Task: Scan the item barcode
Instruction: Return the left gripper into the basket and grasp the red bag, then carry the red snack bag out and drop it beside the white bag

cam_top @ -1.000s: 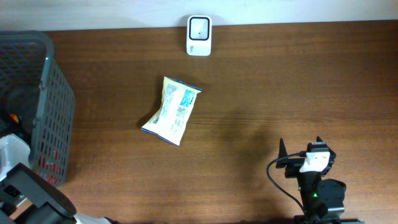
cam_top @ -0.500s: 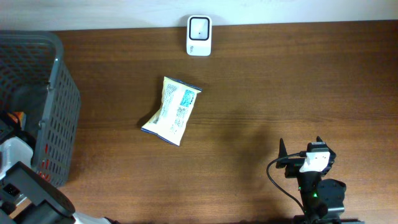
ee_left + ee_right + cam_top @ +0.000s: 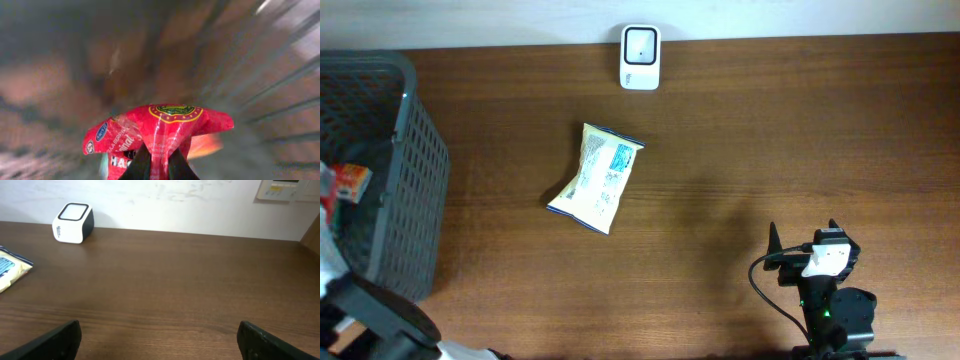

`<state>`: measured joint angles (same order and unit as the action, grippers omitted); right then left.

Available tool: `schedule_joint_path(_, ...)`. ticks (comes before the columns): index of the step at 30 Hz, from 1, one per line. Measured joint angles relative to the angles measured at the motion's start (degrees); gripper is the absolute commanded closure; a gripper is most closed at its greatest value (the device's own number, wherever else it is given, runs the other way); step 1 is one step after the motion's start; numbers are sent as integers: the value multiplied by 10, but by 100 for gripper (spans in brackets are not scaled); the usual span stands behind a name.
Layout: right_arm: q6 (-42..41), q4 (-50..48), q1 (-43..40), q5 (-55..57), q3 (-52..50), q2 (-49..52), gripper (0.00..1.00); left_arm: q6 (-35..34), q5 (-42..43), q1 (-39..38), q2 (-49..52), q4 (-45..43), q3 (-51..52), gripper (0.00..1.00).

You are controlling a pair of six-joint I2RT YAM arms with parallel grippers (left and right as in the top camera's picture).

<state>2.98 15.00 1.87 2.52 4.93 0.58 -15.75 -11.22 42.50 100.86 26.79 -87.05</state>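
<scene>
Your left gripper (image 3: 157,161) is pressed together on a narrow fold of the red packet (image 3: 161,124), and the film fans out past the fingertips. The overhead view puts that packet at the far left, over the inside of the grey basket (image 3: 418,150); the wrist view's background is too blurred to show more. Your right gripper (image 3: 157,332) is spread wide, holds nothing, and sits low over the table (image 3: 190,280) at the near right.

I judge the step in hand to be lifting the item out and carrying it to the scanner (image 3: 640,45), which stands at the far edge of the table.
- Raise the packet above the basket wall before you swing across.
- The pinch is small and the bag is slack, so move evenly or it may twist or slip.
- No barcode shows on the face you see, so it is probably on the other side. Plan a wrist turn that presents that side flat to the scanner's window.
- Pass above or around the yellow packet (image 3: 597,177), which lies roughly between the basket and the scanner.

On the red packet you can see a green and gold crest at the top and a blue oval logo on the left. There is also white lettering, with "BER" and "HA" among the fragments legible. The yellow packet carries a blue panel, its print too small to read.
</scene>
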Motion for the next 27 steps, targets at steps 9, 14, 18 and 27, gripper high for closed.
schedule_joint_path(9, 0, 0, 0, 0, 0, 0, 1, 15, 226, -5, -120, -20, -107, 100)
schedule_joint_path(14, 0, 0, 0, 0, 0, 0, 2, 56, 307, -74, -161, -10, -107, 100)
schedule_joint_path(18, 0, 0, 0, 0, 0, 0, 1, 129, 322, -192, -183, 59, -107, 100)
schedule_joint_path(27, 0, 0, 0, 0, 0, 0, 2, 161, 225, -450, -94, 103, -107, 100)
